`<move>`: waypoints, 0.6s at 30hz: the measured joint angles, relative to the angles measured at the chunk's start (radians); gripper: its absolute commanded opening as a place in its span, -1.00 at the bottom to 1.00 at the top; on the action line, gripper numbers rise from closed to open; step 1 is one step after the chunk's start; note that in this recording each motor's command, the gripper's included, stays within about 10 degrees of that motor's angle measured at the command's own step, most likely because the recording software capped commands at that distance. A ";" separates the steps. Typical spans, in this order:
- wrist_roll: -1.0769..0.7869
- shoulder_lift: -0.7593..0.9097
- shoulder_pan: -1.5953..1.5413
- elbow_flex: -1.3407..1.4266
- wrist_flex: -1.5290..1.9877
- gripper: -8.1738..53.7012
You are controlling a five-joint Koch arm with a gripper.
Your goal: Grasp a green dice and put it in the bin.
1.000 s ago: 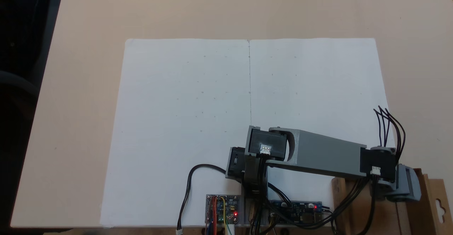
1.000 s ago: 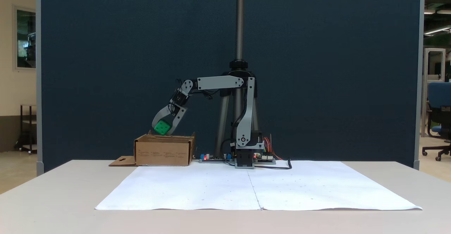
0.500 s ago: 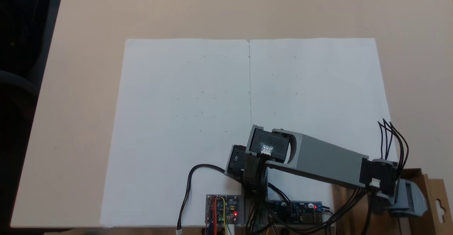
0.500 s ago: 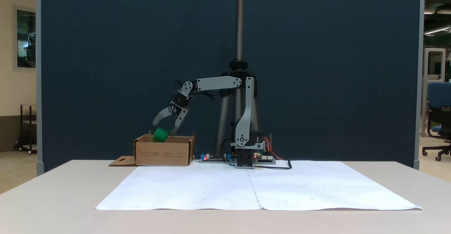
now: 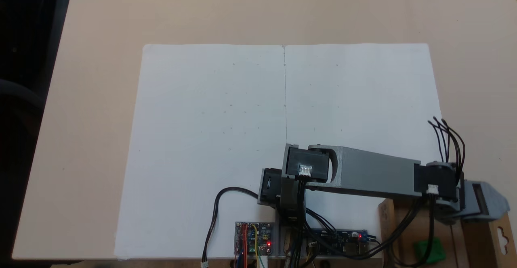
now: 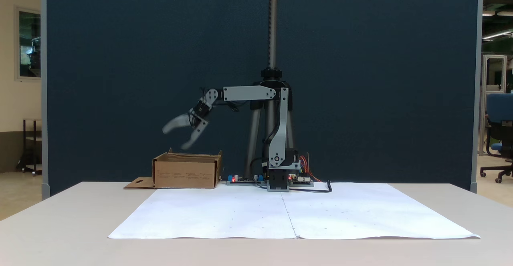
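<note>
From where I sit, the table (image 5: 93,98) is mostly open room: two white paper sheets (image 5: 282,110) lie side by side across its middle, their shared seam running toward the arm's base, and bare tan surface rings them on the far and side edges. In the fixed view looking down, the table's near edge crowds up with the controller boards (image 5: 254,237) and a black cable (image 5: 214,211) looping off to the left of them. The bin (image 5: 476,239) sits at the bottom right corner of that view, cut off by the picture's edge, its flap with the hang-tab hole lying out to the right. In the fixed view from the front, the bin (image 6: 186,171) stands at the left of the arm's base, just off the paper's back corner, with one flap flat on the table beside it.

The end effector (image 6: 175,137) hangs above the bin's far side, clear of its rim, its jaws partly open and holding nothing. It is a little blurred. In the view looking down I see its grey body (image 5: 480,203) over the bin's upper edge.

The green dice (image 5: 430,251) lies inside the bin, on its floor, partly behind the arm's black wires.
</note>
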 measured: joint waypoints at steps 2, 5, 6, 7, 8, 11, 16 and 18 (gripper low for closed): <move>0.035 0.003 -0.058 -0.031 -0.002 0.53; 0.104 0.006 -0.166 -0.080 -0.002 0.53; 0.129 0.018 -0.202 -0.089 -0.002 0.54; 0.153 0.037 -0.261 -0.109 -0.002 0.53; 0.156 0.043 -0.278 -0.112 -0.002 0.54; 0.198 0.089 -0.410 -0.114 -0.009 0.54; 0.210 0.173 -0.614 -0.120 -0.023 0.67; 0.210 0.189 -0.689 -0.123 -0.023 0.67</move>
